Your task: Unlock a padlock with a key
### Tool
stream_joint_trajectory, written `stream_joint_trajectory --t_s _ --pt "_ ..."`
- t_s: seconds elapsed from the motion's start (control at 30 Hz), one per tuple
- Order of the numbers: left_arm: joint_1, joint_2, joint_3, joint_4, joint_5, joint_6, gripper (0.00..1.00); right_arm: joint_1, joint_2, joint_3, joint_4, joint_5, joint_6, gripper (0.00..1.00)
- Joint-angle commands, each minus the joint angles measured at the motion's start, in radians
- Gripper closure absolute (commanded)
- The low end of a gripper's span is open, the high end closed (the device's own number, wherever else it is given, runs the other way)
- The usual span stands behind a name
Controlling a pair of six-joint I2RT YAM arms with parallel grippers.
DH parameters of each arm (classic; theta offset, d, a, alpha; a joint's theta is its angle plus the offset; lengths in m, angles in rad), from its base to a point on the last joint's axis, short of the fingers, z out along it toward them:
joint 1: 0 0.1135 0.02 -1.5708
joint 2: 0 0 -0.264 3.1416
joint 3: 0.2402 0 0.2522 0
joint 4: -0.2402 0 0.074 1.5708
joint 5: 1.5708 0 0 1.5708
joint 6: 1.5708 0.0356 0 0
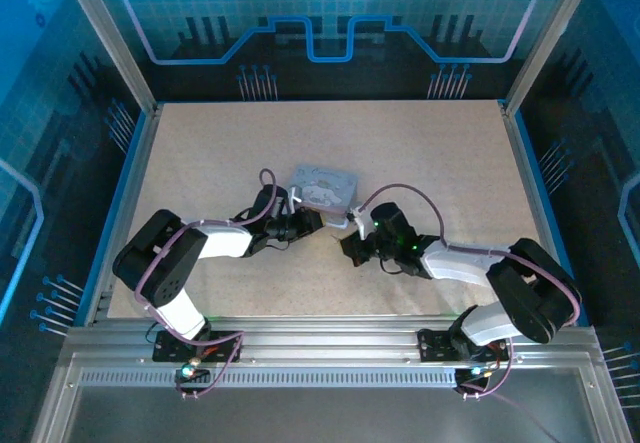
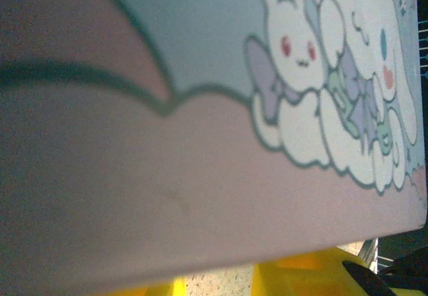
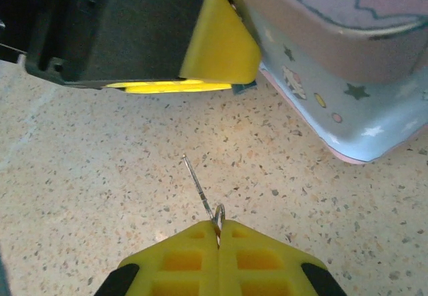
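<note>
Speckled tabletop point(image 1: 220, 143), blue walls point(image 1: 330, 13), claw point(image 3: 218, 225) pinching key point(image 3: 198, 183)

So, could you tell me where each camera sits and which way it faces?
Top external: above and behind the arms, looking down on the table; both arms show, the tin box between them.
Left wrist: on the left arm, close against the tin box's cartoon lid; its yellow fingers show below.
Right wrist: low over the table, facing the left gripper and tin box; the right gripper pinches the key.
Shared: all three show the tin box.
</note>
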Motion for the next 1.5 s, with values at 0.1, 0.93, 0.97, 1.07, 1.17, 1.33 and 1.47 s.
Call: stream_joint_trajectory --t_s 0.1,0.93,0.97,1.07,1.17,1.33,1.47 --pt "-0.007 -0.049 -0.017 0.016 0.028 -0.086 0.81 0.052 0.074 -0.022 0.161 0.113 0.011 1.00" --pt "-0.036 -0.076 -0.021 -0.014 0.000 -0.124 0.82 0.052 0.197 0.000 0.288 0.140 -0.030 1.00" --pt "-0.038 -0.077 -0.020 -0.017 -0.002 -0.124 0.82 0.052 0.194 -0.003 0.290 0.143 -0.032 1.00" --pt "-0.043 -0.077 -0.019 -0.020 -0.006 -0.125 0.82 0.052 0.189 -0.007 0.294 0.146 -0.033 1.00" --pt "-0.045 -0.077 -0.017 -0.024 -0.010 -0.124 0.82 0.051 0.183 -0.010 0.294 0.155 -0.036 1.00" --pt "-0.050 -0.073 -0.014 -0.027 -0.015 -0.124 0.82 0.051 0.180 -0.012 0.287 0.169 -0.039 1.00" --pt "-0.052 -0.070 -0.013 -0.028 -0.015 -0.124 0.82 0.049 0.178 -0.017 0.296 0.172 -0.035 1.00"
